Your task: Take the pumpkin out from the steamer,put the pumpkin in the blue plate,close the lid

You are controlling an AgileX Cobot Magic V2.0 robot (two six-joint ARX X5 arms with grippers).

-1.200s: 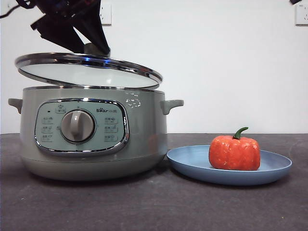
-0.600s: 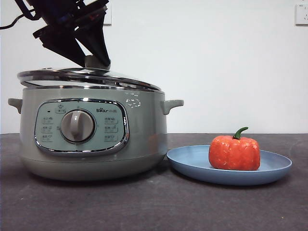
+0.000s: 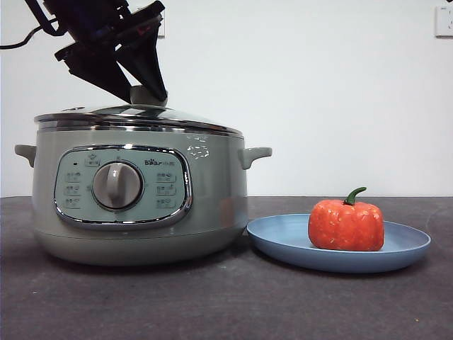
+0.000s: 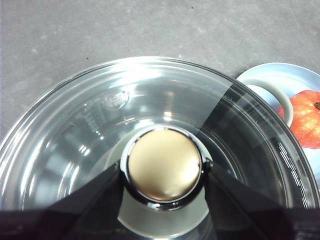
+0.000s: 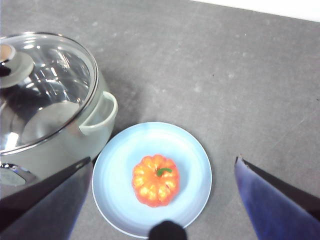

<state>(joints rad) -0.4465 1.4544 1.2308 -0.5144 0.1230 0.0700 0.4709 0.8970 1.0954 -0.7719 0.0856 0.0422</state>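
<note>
While my left gripper pinches the lid knob, the lid sits on the steamer.
Right gripper spread, high above the pumpkin on the blue plate.

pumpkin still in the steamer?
No, the pumpkin sits on the blue plate beside the steamer.

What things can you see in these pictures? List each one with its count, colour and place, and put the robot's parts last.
Steamer: one, pale green, on the table beside the plate.
Lid: one, glass with steel rim, sitting on the steamer.
Plate: one, light blue, on the table.
Pumpkin: one, orange with green stem, on the plate.
Table: one, dark grey.
Wall sockets: two, white, on the wall.
Left gripper: one, black, shut on the lid's knob.
Right gripper: one, black, open above the plate.
</note>
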